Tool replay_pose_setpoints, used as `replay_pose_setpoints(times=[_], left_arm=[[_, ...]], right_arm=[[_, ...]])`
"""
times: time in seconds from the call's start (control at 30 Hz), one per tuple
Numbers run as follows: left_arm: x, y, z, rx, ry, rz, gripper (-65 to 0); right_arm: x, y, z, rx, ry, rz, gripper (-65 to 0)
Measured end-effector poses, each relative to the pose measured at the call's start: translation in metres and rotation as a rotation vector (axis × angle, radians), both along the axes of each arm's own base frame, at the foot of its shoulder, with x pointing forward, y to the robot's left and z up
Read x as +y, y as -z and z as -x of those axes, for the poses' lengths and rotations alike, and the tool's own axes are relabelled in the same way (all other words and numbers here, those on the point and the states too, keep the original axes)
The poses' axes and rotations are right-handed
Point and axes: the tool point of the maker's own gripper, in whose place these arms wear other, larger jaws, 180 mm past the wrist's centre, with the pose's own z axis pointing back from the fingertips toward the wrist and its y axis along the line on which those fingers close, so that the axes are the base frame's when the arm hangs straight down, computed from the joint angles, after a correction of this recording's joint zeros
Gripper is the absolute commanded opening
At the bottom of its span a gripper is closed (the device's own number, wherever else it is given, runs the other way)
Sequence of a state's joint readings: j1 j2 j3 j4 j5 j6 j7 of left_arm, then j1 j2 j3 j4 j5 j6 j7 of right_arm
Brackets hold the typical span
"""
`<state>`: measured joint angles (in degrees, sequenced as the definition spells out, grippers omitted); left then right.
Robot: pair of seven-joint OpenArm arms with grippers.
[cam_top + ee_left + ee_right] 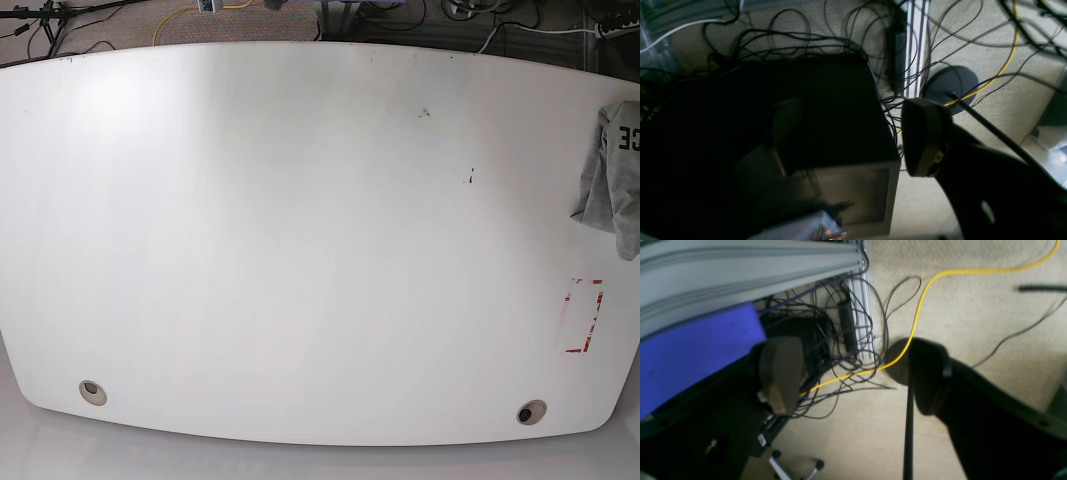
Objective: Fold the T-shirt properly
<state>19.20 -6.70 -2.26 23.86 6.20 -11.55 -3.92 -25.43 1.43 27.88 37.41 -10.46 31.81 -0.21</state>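
Two arms, neither over the work surface in the base view. The T-shirt (615, 175) lies bunched at the far right edge of the white table (300, 250), partly cut off by the frame, with a scrap of black lettering showing near its top. It is crumpled, not spread; no fold is made.

Step in hand, as judged: the very start, before any reach. The next move calls for bringing the garment in toward the middle of the table and flattening it, which probably needs both arms and a grasp at a hem or shoulder.

The left gripper (846, 136) hangs off the table above the carpet, a dark box and a tangle of cables; its fingers stand spread, nothing between them. The right gripper (853, 373) likewise looks down at the carpet with a yellow cable (917, 316) below, fingers wide apart and empty. Neither touches the cloth.
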Motion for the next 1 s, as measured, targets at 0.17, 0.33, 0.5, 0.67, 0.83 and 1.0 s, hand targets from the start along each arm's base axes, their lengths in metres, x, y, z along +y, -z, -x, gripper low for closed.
replay_pose_setpoints(times=[0.17, 0.33, 0.5, 0.67, 0.83, 1.0], left_arm=[[-0.003, 0.008, -0.019, 0.015, -0.021, 0.006, -23.1], [-0.011, 0.013, -0.028, 0.042, -0.037, 0.02, -22.9], [-0.012, 0.016, -0.033, 0.069, -0.047, 0.022, -22.9], [-0.003, 0.016, -0.038, 0.06, -0.049, -0.026, -22.9], [0.002, 0.016, -0.034, 0.067, -0.048, -0.048, -22.9], [0.001, 0.016, -0.032, 0.073, -0.048, -0.047, -23.2]], right_arm=[[0.004, 0.01, -0.012, 0.014, 0.028, 0.003, -18.4], [0.005, 0.02, -0.018, 0.042, -0.026, 0.045, -18.2], [0.008, 0.026, -0.015, 0.079, -0.051, 0.077, -18.1], [0.02, 0.028, -0.016, 0.09, -0.047, 0.061, -18.1], [0.033, 0.028, -0.019, 0.083, -0.043, 0.036, -18.2], [0.029, 0.029, -0.021, 0.079, -0.043, 0.047, -18.1]])
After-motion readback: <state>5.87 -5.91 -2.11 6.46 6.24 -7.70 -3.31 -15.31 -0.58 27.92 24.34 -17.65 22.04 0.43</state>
